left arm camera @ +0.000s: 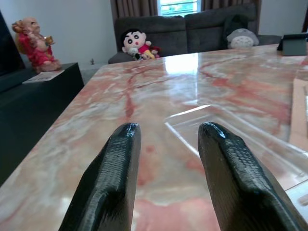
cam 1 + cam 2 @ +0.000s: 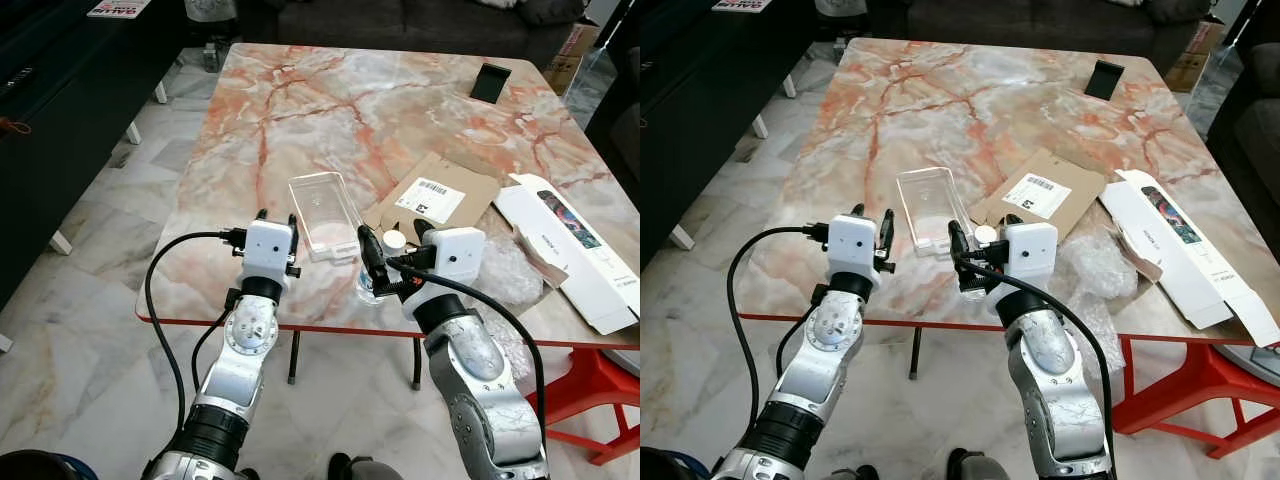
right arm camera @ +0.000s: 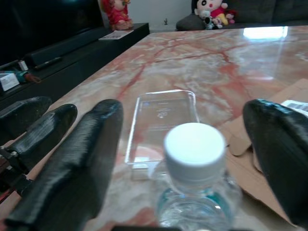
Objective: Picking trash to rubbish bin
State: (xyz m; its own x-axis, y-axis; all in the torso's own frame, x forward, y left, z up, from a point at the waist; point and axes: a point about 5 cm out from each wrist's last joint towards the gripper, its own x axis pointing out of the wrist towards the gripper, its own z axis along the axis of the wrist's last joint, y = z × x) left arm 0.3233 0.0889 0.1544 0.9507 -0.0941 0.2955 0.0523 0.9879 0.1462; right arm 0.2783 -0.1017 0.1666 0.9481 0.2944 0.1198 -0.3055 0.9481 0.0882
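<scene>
While my right jaws stood spread wide on either side of the bottle, not touching it, the bottle stood upright with its white cap on at the near edge of the counter. My left jaws hung parted and empty above that near edge, just beside the clear tray. Flat cardboard, crumpled wrap and a white box lay to my right.
</scene>
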